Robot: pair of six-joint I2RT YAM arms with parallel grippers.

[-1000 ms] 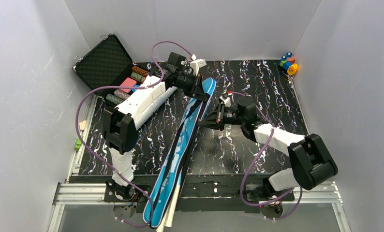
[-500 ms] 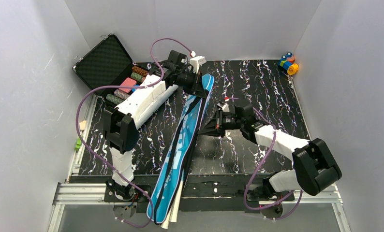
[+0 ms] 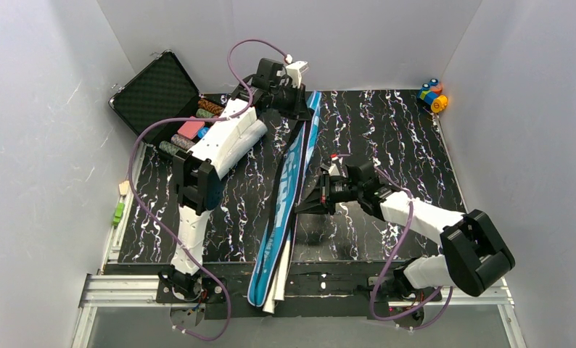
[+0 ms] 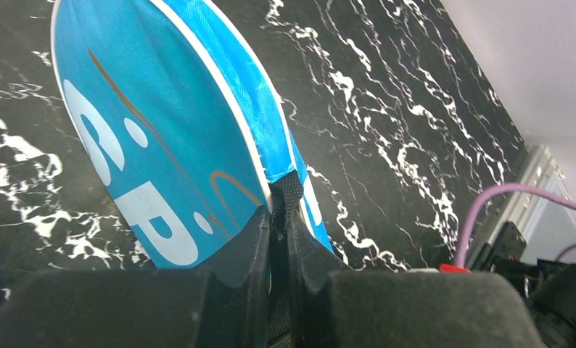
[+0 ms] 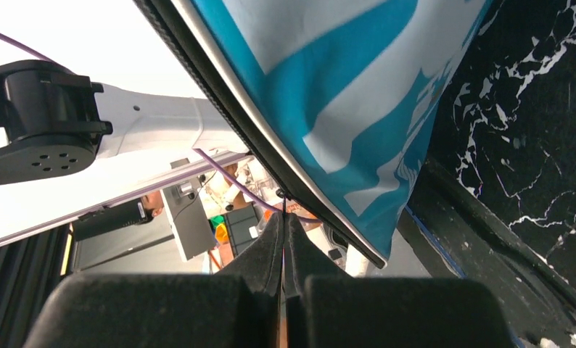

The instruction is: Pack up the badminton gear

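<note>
The long blue bag (image 3: 289, 181) lettered in white lies slanted down the table's middle, its lower end over the front edge. At the bag's far end my left gripper (image 3: 300, 110) is shut on the black strap (image 4: 289, 190); the blue bag (image 4: 162, 130) fills the left wrist view beyond my left gripper (image 4: 278, 212). My right gripper (image 3: 300, 209) sits at the bag's right edge, halfway down. In the right wrist view my right gripper (image 5: 284, 217) is shut on a thin black zip pull (image 5: 283, 200) at the dark zip edge of the bag (image 5: 343, 94). A white tube (image 3: 277, 288) sticks out beside the bag's lower end. Rackets and shuttlecocks are hidden.
An open black case (image 3: 158, 90) with coloured chips (image 3: 192, 127) stands at the back left, close under my left arm. A small orange-and-blue toy (image 3: 432, 95) sits in the back right corner. White walls close in three sides of the black marbled table (image 3: 394, 130).
The left gripper has pulled the bag's far end toward the back wall, sliding the whole bag up the table. The right gripper has moved nearer along the bag's edge.
</note>
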